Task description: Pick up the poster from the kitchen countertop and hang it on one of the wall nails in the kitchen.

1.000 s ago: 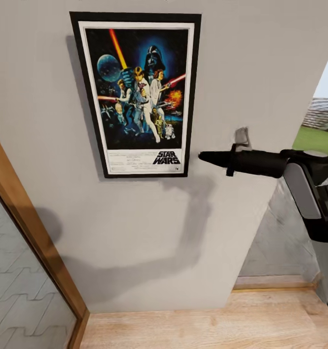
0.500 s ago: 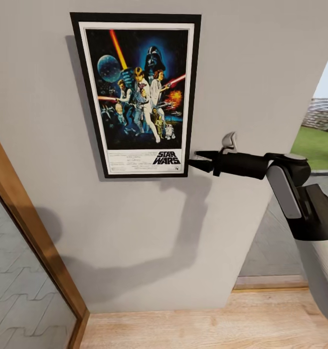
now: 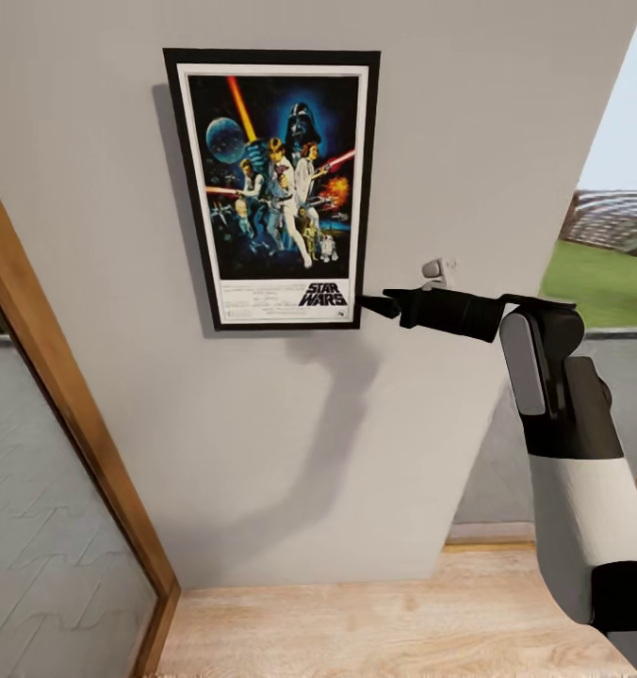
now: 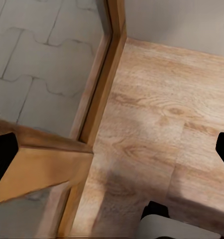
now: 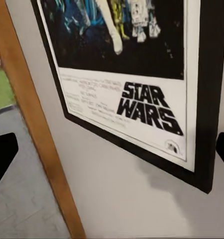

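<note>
Head view has the poster (image 3: 273,188) sitting flat against the pale grey wall (image 3: 469,122), upright, black frame and white border all visible, with the STAR WARS lettering down near its bottom edge. It throws a soft shadow along one side, and no nail is visible, so whatever holds it up is hidden behind the frame.

Right gripper (image 3: 375,305) reaches in from the side at the poster's lower corner, tip right at the frame edge. From up here I honestly can't tell if it's touching or just beside it. Right wrist view helps a bit: one dark fingertip (image 5: 2,157) at one edge and another at the opposite edge, so the jaws are spread wide, with the poster's (image 5: 142,94) lower corner between them and nothing pinched. A wooden door frame (image 5: 35,124) runs beside it in that shot.

Left wrist view looks down at the light wood floor (image 4: 162,129) and a wooden frame (image 4: 99,94) with paving beyond it. The left gripper (image 4: 112,152) also has its black fingertips (image 4: 3,157) far apart at the two edges, holding nothing.
</note>
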Available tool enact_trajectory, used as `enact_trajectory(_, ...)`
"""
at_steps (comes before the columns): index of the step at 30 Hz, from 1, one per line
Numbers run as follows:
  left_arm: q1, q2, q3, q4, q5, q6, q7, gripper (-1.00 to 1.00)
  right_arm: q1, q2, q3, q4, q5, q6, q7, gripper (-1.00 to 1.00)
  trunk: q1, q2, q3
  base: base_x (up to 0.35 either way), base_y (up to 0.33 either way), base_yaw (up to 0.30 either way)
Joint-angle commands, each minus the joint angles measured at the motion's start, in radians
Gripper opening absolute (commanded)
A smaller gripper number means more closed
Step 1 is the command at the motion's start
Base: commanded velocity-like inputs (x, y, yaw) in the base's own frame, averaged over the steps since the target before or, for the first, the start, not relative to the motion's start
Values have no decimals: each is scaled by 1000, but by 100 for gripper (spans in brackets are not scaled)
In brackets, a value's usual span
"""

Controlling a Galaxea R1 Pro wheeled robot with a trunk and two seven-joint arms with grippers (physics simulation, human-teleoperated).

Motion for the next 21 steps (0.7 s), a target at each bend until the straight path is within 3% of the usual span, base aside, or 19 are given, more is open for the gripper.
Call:
enact_trajectory(1, 0, 0, 0, -1, 0, -1, -1, 100, -1, 0, 1, 0, -1, 5, 1, 100, 0, -2, -2, -164, 0, 0)
enact_trajectory(9, 0, 0, 0, -1, 0, -1, -1, 100, 2, -1, 1, 0, -1, 5, 3, 100, 0, -2, -2, -119, 0, 0)
enact_trajectory(13, 0, 0, 1, -1, -1, -1, -1, 100, 8, -1, 1, -4, -5, 3, 41, 100, 0, -2, -2, -169, 0, 0)
enact_trajectory(15, 0, 0, 1, -1, 1, -1, -2, 100, 66, -2, 0, -10, -6, -5, 203, 100, 0, -2, -2, -50, 0, 0)
enact_trajectory(18, 0, 0, 1, -1, 1, -1, -6, 100, 141, -3, -1, -11, -4, -32, 324, 100, 0, -2, -2, -25, 0, 0)
enact_trajectory(19, 0, 0, 2, -1, 1, -1, -10, 100, 202, -4, -5, -11, -4, -69, 387, 100, 0, -2, -2, -13, 0, 0)
enact_trajectory(21, 0, 0, 2, -1, 1, -1, -14, 100, 272, -5, -16, -11, -3, -121, 431, 100, 0, -2, -2, -9, 0, 0)
